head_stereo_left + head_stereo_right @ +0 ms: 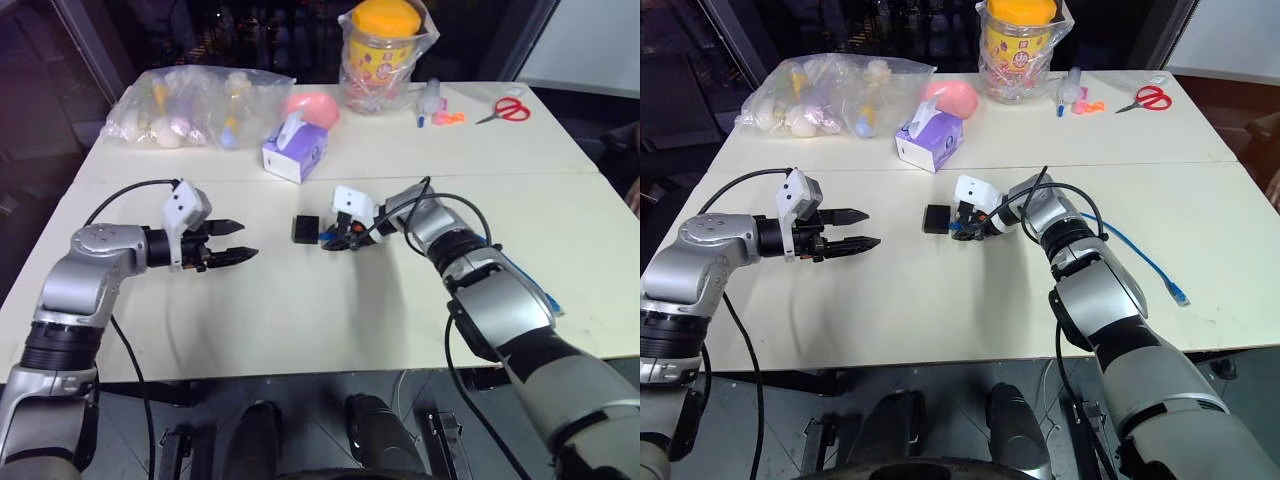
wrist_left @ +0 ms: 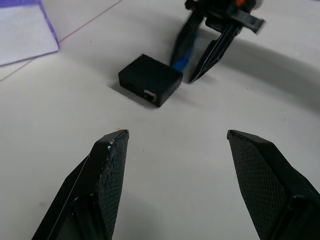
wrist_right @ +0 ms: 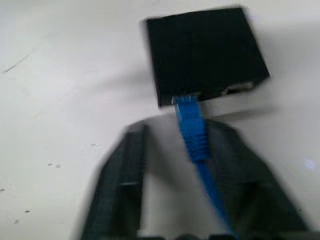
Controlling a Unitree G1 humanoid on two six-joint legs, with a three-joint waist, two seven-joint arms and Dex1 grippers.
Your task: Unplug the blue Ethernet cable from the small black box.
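The small black box (image 3: 205, 52) lay just beyond my right gripper (image 3: 185, 165), the blue Ethernet cable (image 3: 192, 132) still plugged in, running between my parted fingers. My left gripper (image 2: 175, 165) stood open, empty. Box probably light; grasp the stiff plug boot.

The black box (image 3: 205, 52), flat and square, lies on the table just ahead of the right gripper's (image 3: 185, 165) fingertips; the blue cable (image 3: 192, 130) is plugged into its near side and runs back between those fingers
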